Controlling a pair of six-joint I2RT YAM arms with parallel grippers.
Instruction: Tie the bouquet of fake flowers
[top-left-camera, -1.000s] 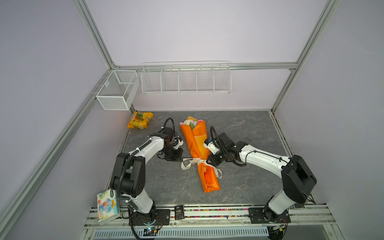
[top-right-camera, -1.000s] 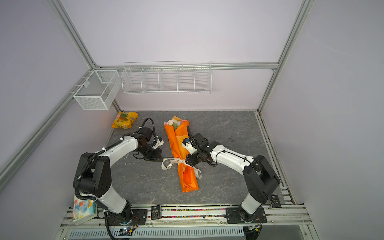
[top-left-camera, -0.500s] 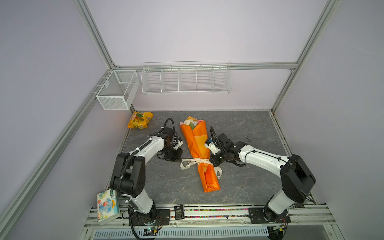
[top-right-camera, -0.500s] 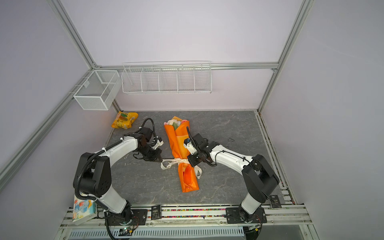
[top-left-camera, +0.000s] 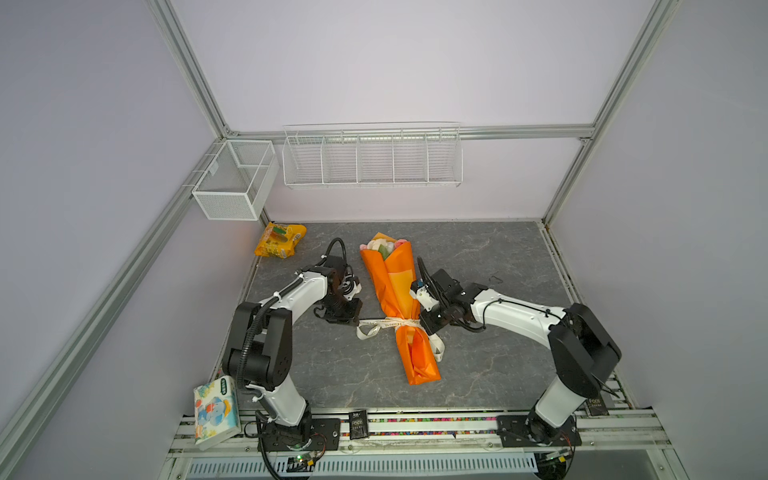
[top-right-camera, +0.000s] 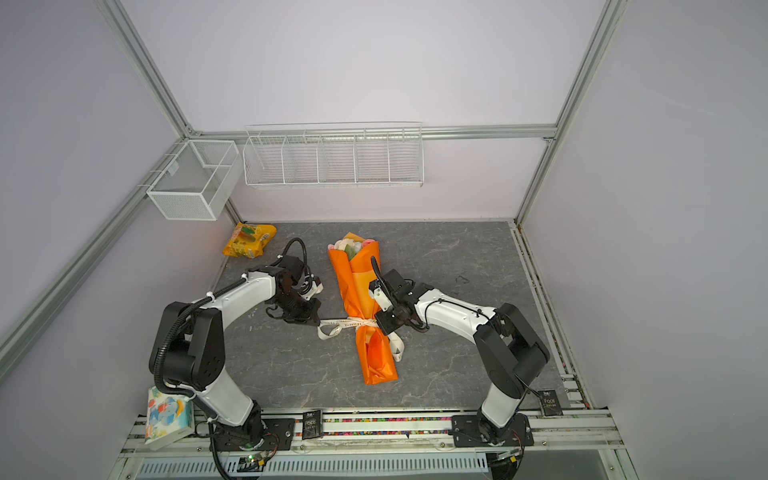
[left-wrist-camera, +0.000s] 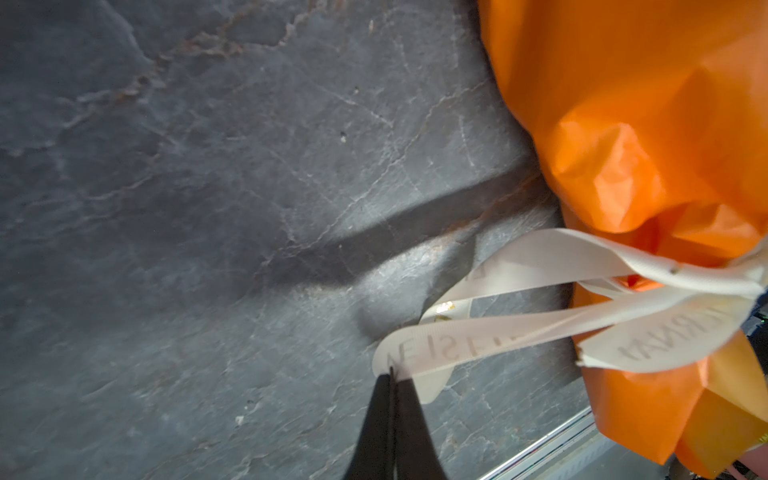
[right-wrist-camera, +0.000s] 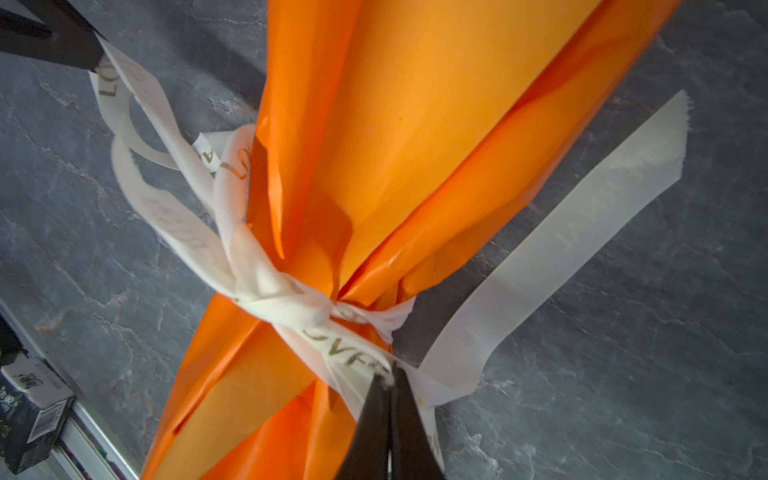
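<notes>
We see right gripper, jaws apart one second ago, now pinching ribbon right of bouquet; left gripper clamps left loop. Tightening pull can follow, we judge.

This looks like a robot lab, a small test booth and not a home. Plain pale walls close it in, held up by silver metal bars. A white and black robot arm on the left and one on the right are bolted to a metal rail at the front of a gray tabletop. A white wire basket and a long wire rack hang on the walls. Under the rail I see loose wires and a little board with tiny lights.
</notes>
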